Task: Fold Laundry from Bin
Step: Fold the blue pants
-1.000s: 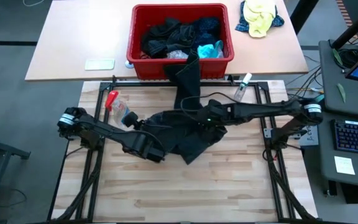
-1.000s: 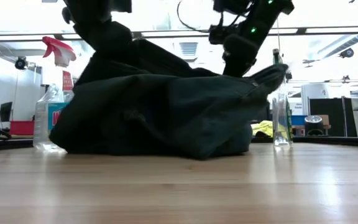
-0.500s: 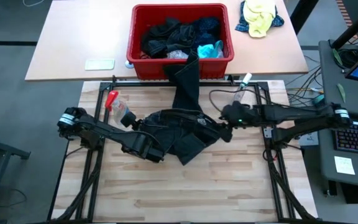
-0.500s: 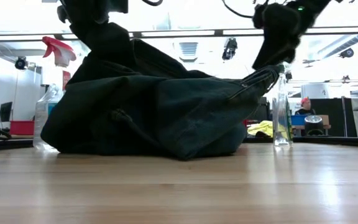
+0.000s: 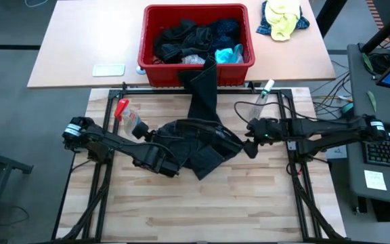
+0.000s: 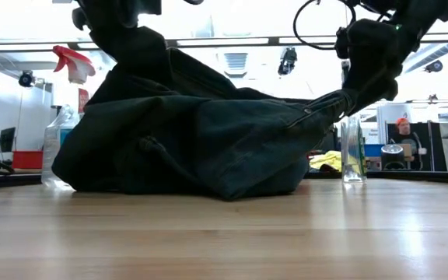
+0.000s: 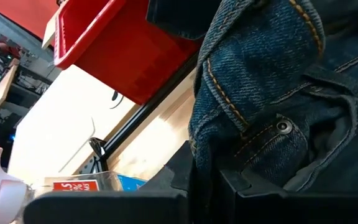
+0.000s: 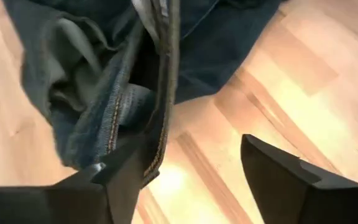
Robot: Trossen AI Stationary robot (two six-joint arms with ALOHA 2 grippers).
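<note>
A dark blue denim garment (image 5: 195, 146) lies bunched in the middle of the wooden table. One leg of it runs up over the rim of the red bin (image 5: 161, 73), which holds more dark and turquoise laundry (image 5: 188, 37). My left gripper (image 5: 166, 165) is shut on the garment's left side. At the garment's right end, my right gripper (image 5: 249, 147) stands open, with the stitched edge beside one finger. In the low view the garment (image 6: 193, 140) forms a heap that rises toward both arms. My left gripper pinches a thin edge of denim (image 7: 201, 168) between its two fingers, near the seam with the metal rivet (image 7: 283, 126). The garment hangs from the hold, and its lower part rests on the table. My right gripper is open, and the garment's stitched edge (image 8: 160, 124) lies against the inner side of one finger (image 8: 120, 183). The other finger (image 8: 278, 180) stands clear over bare wood. In the low view that corner (image 6: 329, 101) still rises to the gripper.
A spray bottle with a red trigger (image 5: 128, 116) stands at the table's far left, close to my left arm. A small clear bottle (image 5: 263, 95) stands at the far right. A yellow-and-blue cloth bundle (image 5: 283, 19) lies beside the bin. Bare wood lies toward the near edge.
My right gripper has moved toward the table's right edge, rolled its wrist and opened. The garment's right end has stayed about where it was, while the left side has stayed in my left gripper.
</note>
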